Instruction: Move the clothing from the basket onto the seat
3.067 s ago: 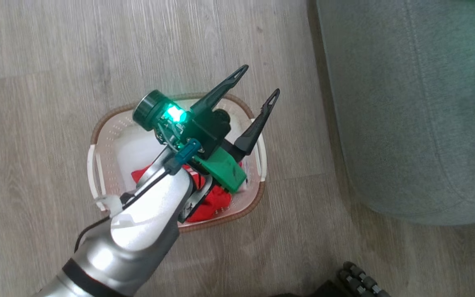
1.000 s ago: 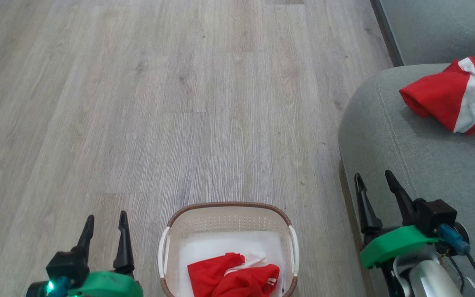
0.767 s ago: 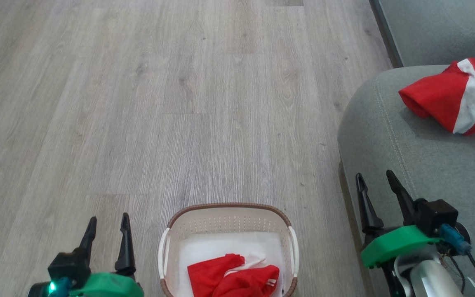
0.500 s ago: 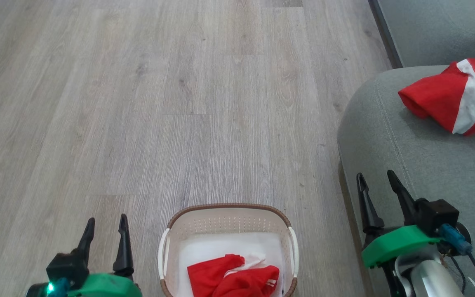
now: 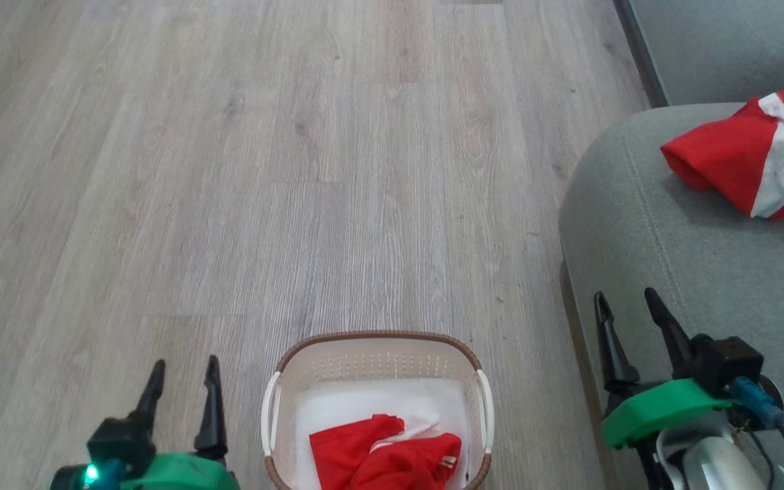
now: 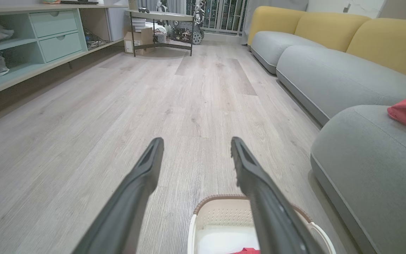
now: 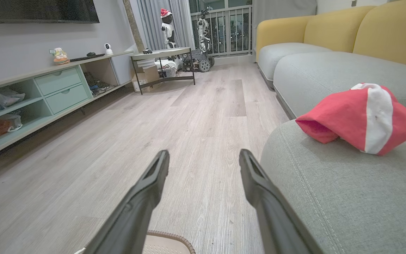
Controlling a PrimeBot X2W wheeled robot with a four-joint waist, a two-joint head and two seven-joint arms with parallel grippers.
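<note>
Jaws spread empty, flanking the basket point(image 5: 378, 354)

Red-and-white clothing point(image 5: 746, 155), grey-green seat point(image 5: 644, 231), cream basket point(image 5: 371, 364) with brown woven-look rim.

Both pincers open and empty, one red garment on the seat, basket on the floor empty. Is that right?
Not quite: the basket is not empty. The head view shows a crumpled red garment lying in it. The rest holds: left pincer and right pincer open and empty, the other red garment on the seat.
</note>
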